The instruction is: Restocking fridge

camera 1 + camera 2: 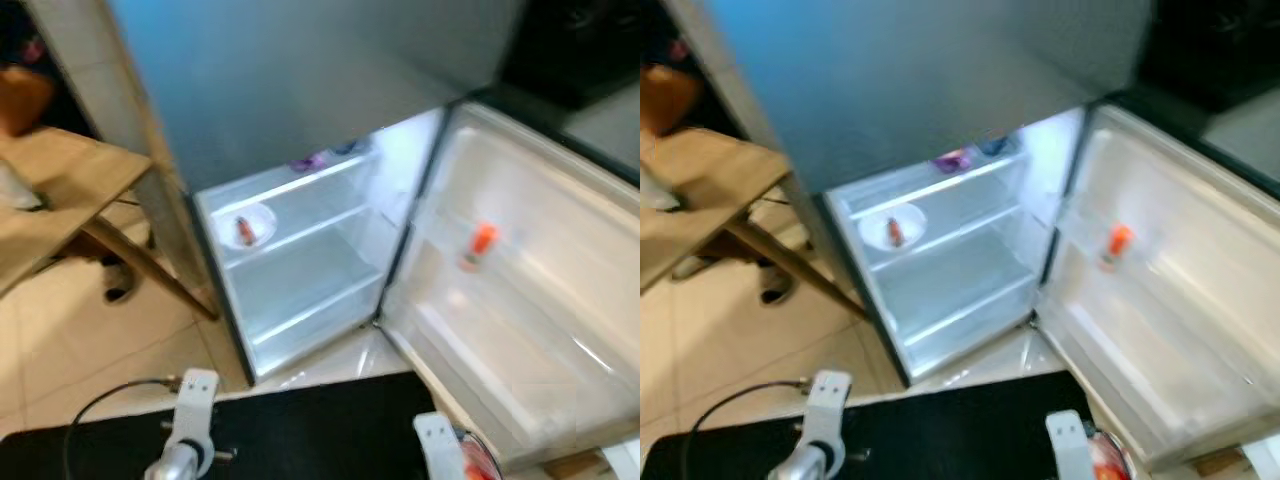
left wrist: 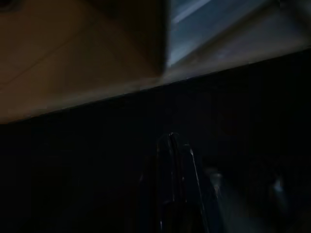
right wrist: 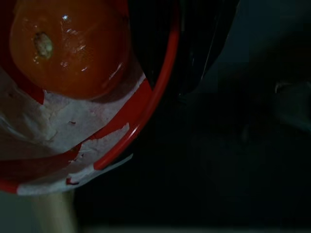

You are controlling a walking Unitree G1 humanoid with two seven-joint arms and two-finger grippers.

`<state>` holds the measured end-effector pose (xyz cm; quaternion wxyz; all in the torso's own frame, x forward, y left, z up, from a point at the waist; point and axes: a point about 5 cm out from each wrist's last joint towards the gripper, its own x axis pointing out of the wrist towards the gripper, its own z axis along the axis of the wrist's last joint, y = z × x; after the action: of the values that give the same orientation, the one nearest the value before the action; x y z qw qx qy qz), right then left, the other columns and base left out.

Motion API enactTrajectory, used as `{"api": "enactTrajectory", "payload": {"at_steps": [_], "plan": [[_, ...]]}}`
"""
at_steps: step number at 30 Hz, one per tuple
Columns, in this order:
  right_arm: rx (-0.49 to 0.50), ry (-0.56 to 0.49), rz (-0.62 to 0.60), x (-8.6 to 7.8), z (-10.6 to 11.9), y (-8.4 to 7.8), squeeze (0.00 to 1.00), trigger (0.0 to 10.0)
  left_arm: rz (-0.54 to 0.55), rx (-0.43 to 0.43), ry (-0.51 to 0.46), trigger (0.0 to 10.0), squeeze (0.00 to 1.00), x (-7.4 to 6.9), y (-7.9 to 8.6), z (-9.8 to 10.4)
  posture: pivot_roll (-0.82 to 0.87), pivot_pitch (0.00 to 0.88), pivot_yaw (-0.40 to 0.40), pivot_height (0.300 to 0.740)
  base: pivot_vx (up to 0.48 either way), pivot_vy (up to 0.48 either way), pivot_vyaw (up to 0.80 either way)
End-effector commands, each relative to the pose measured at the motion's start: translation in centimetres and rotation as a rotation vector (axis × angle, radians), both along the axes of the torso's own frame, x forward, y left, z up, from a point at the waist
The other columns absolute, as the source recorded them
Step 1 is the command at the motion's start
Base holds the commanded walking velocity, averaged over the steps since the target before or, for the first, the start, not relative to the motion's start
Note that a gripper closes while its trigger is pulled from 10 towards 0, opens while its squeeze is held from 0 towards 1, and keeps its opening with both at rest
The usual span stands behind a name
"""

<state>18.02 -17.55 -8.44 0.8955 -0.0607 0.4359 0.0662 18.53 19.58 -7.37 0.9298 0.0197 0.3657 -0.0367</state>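
Currently your right gripper (image 3: pixel 194 63) sits low by the robot's body with a red-rimmed bowl lined with torn white paper (image 3: pixel 97 131) touching its fingers, and a glossy orange tomato (image 3: pixel 68 48) lies inside that bowl; in the head view the bowl's red edge (image 1: pixel 478 458) peeks out at the bottom, just in front of the open white fridge door (image 1: pixel 540 300). The grey two-door fridge (image 1: pixel 300 90) stands ahead with its lower compartment open and lit: a white plate holding something red (image 1: pixel 246 228) is on the upper glass shelf, purple and blue items (image 1: pixel 310 160) sit above it, too blurred to identify, and an orange-capped bottle (image 1: pixel 480 244) stands in the door rack. A wooden table (image 1: pixel 60 190) is off to your left. Both head views are motion-blurred; both wrist views are very dark. Right fingers are on either side of the bowl rim, one inside the bowl and one outside, but you can't tell from this whether they clamp it. Left gripper (image 2: pixel 172 160) hangs in the dark, its two black fingers pressed together, holding nothing.
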Motion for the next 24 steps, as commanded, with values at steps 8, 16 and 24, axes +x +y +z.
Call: {"api": "enactTrajectory", "payload": {"at_steps": [8, 16, 24], "plan": [[0.025, -0.017, 0.028, 0.13, 0.07, 0.77, 0.00, 10.0, 0.000, 0.007, 0.015, 10.0, 0.00, -0.28, 0.37, -0.12, -0.11, 0.084, 0.034, 0.740, 0.345, 0.000, 0.40], [0.026, -0.015, 0.034, 0.04, 0.05, 0.65, 0.00, 10.0, -0.006, 0.006, 0.013, 10.0, 0.00, -0.18, 0.10, -0.11, -0.11, 0.085, 0.032, 0.740, 0.340, 0.000, 0.80], [0.043, 0.005, 0.017, -0.56, -0.24, 0.66, 0.00, 10.0, -0.008, 0.008, 0.014, 10.0, 0.00, -0.24, 0.05, -0.15, -0.11, 0.084, 0.032, 0.740, 0.320, 0.000, 0.05]]}}
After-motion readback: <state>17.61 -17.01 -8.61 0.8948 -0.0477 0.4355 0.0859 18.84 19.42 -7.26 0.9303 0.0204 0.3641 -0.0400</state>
